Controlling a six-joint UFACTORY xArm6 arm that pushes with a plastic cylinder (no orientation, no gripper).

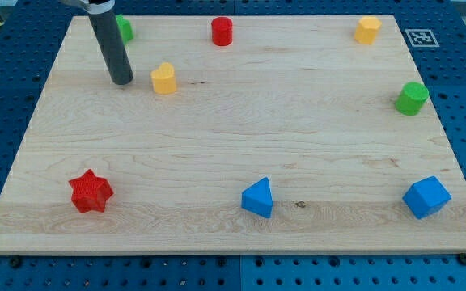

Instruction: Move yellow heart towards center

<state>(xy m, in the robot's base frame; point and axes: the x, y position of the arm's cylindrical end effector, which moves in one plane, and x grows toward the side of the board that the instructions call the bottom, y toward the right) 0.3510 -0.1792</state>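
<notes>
The yellow heart (163,78) stands on the wooden board (233,153) in the upper left part of the view. My tip (122,81) rests on the board just to the left of the heart, with a small gap between them. The dark rod rises from it towards the view's top left.
A green block (124,29) sits partly behind the rod at the top left. A red cylinder (222,31) is at top middle, a yellow block (367,29) at top right, a green cylinder (411,98) at right, a red star (91,191) at bottom left, a blue triangle (258,198) at bottom middle, and a blue cube (426,197) at bottom right.
</notes>
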